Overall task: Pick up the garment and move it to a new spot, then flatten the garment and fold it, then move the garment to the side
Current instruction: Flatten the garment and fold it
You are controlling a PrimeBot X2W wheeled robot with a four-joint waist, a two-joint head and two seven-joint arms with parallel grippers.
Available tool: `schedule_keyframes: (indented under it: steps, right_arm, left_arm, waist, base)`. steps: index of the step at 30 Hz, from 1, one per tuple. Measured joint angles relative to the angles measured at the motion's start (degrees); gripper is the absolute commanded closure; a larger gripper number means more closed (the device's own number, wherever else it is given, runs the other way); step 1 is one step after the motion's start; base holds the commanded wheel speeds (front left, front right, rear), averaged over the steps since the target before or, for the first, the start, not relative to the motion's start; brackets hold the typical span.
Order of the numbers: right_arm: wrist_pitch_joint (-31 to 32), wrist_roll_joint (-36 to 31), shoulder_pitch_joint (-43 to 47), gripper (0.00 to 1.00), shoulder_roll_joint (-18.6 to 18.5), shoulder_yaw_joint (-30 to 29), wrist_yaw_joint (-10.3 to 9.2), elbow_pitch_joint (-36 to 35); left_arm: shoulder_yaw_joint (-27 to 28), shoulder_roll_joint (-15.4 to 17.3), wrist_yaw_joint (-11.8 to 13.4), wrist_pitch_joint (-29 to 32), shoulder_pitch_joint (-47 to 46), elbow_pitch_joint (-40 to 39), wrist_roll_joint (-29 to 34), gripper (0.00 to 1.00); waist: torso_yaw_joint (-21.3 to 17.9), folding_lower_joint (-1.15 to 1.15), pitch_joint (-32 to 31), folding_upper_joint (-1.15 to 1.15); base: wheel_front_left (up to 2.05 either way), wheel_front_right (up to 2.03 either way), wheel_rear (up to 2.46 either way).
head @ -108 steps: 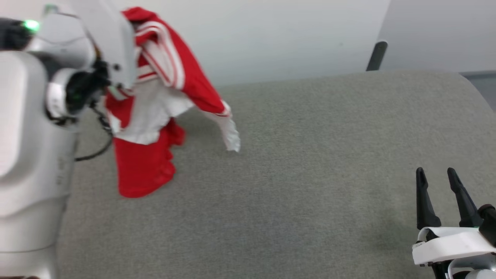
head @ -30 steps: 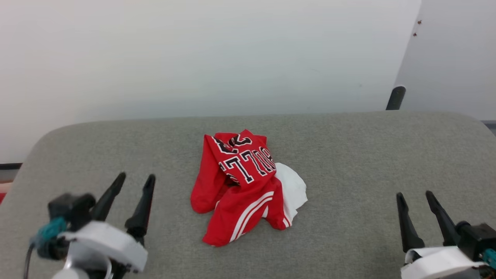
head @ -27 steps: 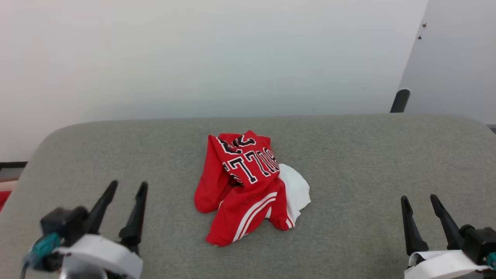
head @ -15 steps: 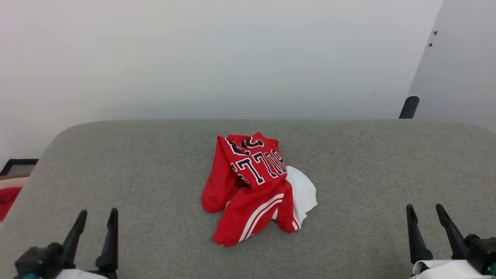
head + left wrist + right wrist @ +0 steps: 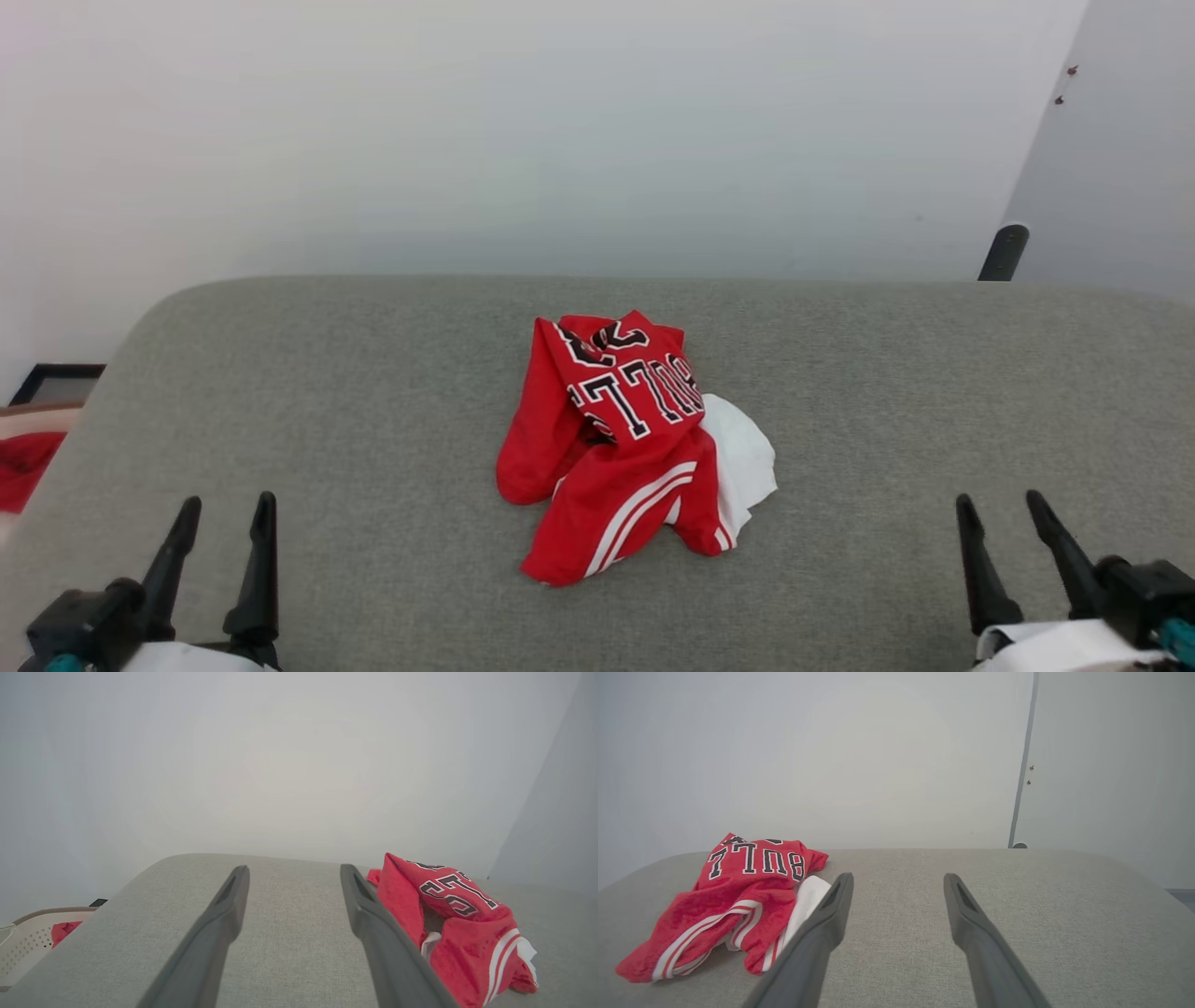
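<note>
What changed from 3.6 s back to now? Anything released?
The left gripper held the garment up in the air; it has let go and drawn back to the lower left of the head view, open. The garment now lies crumpled in the middle of the grey padded surface. Unchanged: right gripper, open at lower right; the heap's shape over the last second. The head camera shifted too.

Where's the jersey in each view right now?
Head view: jersey at centre, crumpled on the grey pad.
Left wrist view: jersey at lower right.
Right wrist view: jersey at lower left.
Shared landmark: its white sleeve.
</note>
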Motion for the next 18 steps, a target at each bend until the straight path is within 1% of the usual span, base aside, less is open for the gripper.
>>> schedule_keyframes:
  steps: [6, 9, 18]
  right_arm:
    - [5.3, 0.8, -3.3, 0.00, -2.0, 3.7, 0.00, 0.3]
    - [8.6, 1.2, -5.2, 0.00, -3.2, 4.5, 0.00, 0.7]
    - [18.8, 3.3, -9.7, 0.00, -7.9, 5.6, 0.00, 0.5]
  left_arm:
    - [-0.6, -0.3, 0.3, 0.1, -0.7, 0.8, 0.0, 0.00]
    - [-1.6, -0.9, 0.2, 0.1, -1.4, 1.2, 0.3, 0.00]
    - [-3.3, -3.1, 0.3, -0.3, -4.0, 2.9, 1.7, 0.00]
  waist:
    - [1.9, 0.00, 0.7, 0.00]
    - [3.2, 0.00, 1.1, 0.00]
    - [9.2, 0.00, 2.9, 0.00]
  base:
    - [0.00, 0.00, 0.00]
    - [0.00, 0.00, 0.00]
    - [0.00, 0.00, 0.00]
